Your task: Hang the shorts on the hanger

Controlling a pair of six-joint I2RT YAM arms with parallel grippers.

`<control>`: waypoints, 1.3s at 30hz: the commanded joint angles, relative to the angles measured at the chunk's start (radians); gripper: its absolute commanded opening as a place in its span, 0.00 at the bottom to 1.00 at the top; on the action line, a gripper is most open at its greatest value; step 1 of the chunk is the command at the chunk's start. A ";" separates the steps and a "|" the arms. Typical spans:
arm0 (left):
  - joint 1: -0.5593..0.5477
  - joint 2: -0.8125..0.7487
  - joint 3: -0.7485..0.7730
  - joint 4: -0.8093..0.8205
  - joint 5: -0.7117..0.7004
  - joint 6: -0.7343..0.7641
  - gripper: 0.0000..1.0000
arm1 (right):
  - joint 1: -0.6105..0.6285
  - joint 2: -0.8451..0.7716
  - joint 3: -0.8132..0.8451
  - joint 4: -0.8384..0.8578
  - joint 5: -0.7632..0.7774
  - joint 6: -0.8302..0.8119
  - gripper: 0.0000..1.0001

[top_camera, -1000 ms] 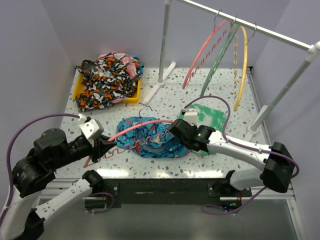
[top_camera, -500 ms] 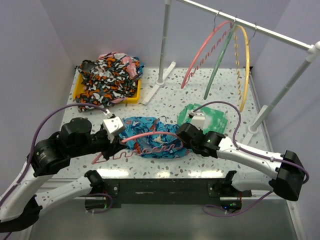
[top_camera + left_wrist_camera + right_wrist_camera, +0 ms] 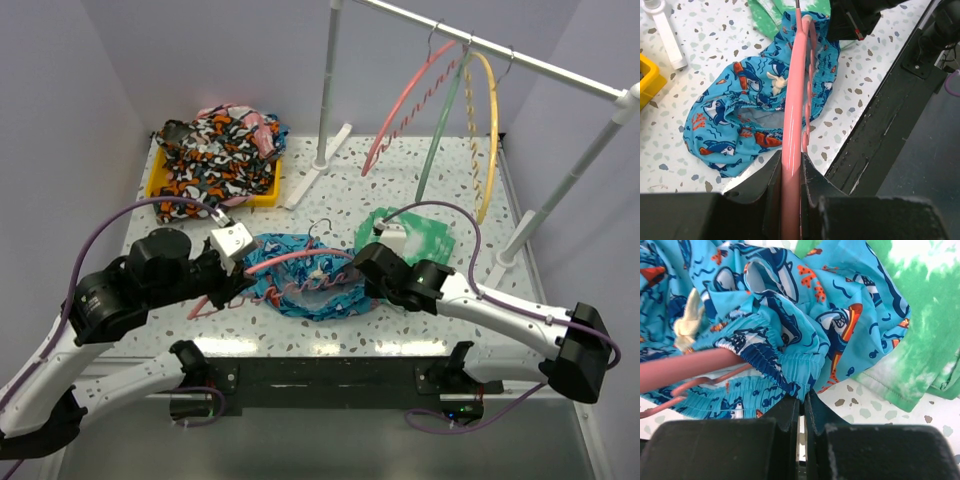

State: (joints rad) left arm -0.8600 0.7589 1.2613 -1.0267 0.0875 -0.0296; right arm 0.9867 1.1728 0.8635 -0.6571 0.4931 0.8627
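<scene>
Top: shorts (image 3: 318, 290) are bunched on the speckled table (image 3: 440, 180), front centre, between the two grippers. The salmon-pink hanger (image 3: 290, 261) lies across them, hook pointing away from the arms. Left gripper (image 3: 228, 287) is clamped on the hanger near its left end. Right gripper (image 3: 366, 276) sits at the shorts' right edge; can't tell its closure from up here. Green cloth (image 3: 425, 238) is just behind the right wrist.

Left wrist: both fingers (image 3: 771, 192) pinch the hanger (image 3: 792, 120), which runs straight out from the jaws over the shorts (image 3: 730, 117). Most of the fabric lies left of the bar.

Right wrist: jaws pressed nearly together, nipping a fold of the shorts' (image 3: 790, 315) elastic waistband. The hanger (image 3: 685, 365) comes in from the left and its end disappears behind the gathered band just left of the jaws. Green cloth (image 3: 920, 340) is on the right, touching the shorts.
</scene>
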 commanded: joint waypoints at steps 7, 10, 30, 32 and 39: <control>-0.004 -0.052 -0.005 0.105 0.069 0.002 0.00 | 0.018 0.065 0.247 -0.073 0.061 -0.037 0.00; -0.002 -0.075 -0.028 0.152 0.002 0.003 0.00 | 0.021 0.053 0.262 -0.071 0.044 -0.036 0.00; -0.004 -0.105 -0.264 0.457 0.196 0.109 0.00 | 0.027 -0.143 -0.095 0.080 -0.031 0.134 0.00; -0.004 -0.110 -0.293 0.499 0.222 0.125 0.00 | 0.027 -0.176 -0.106 0.080 -0.025 0.134 0.00; -0.005 -0.130 -0.393 0.651 0.329 0.220 0.00 | 0.026 -0.329 -0.104 0.076 0.006 0.127 0.00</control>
State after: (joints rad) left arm -0.8600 0.6495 0.9054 -0.6338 0.2897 0.1177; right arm 1.0069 0.9066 0.7410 -0.6365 0.4824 0.9607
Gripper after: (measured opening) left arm 0.196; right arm 0.023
